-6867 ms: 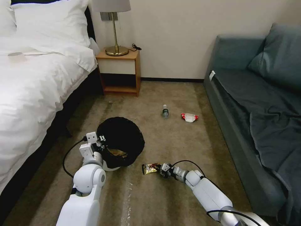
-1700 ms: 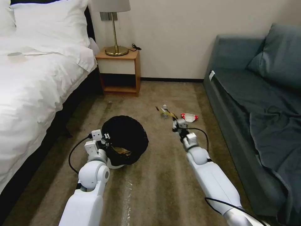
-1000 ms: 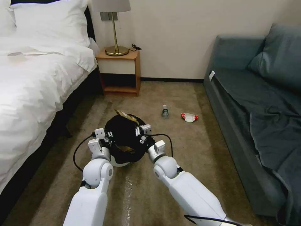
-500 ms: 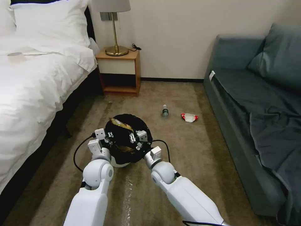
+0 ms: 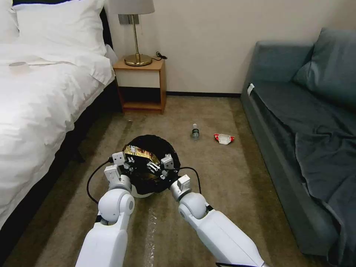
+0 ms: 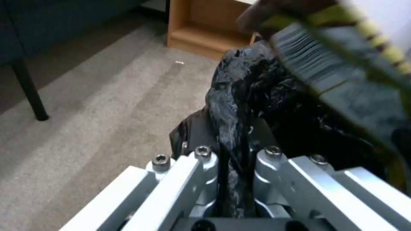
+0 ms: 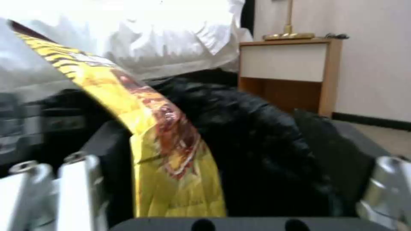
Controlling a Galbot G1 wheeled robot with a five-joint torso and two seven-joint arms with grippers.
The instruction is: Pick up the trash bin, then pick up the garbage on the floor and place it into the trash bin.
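Observation:
The trash bin [image 5: 142, 141], white with a black bag liner, is held up off the carpet. My left gripper [image 5: 126, 163] is shut on its left rim, and the left wrist view shows the left gripper [image 6: 233, 150] pinching the liner [image 6: 257, 96]. My right gripper [image 5: 154, 167] hangs over the bin's mouth. Its fingers stand wide apart around the gold-brown snack wrapper [image 5: 140, 152], which leans across the opening. The right wrist view shows the wrapper [image 7: 162, 128] loose between the fingers [image 7: 40, 183]. A clear bottle [image 5: 195, 131] and a red-and-white wrapper [image 5: 224, 138] lie on the carpet beyond.
A white bed [image 5: 37, 104] runs along the left and a grey-blue sofa [image 5: 307, 129] along the right. A wooden nightstand [image 5: 142, 83] with a brass lamp stands against the far wall. Open carpet [image 5: 207, 174] lies between bin and sofa.
My right arm carried the snack wrapper from the floor to over the bin. In the last half second the wrapper tipped flatter across the opening. The left gripper kept its hold.

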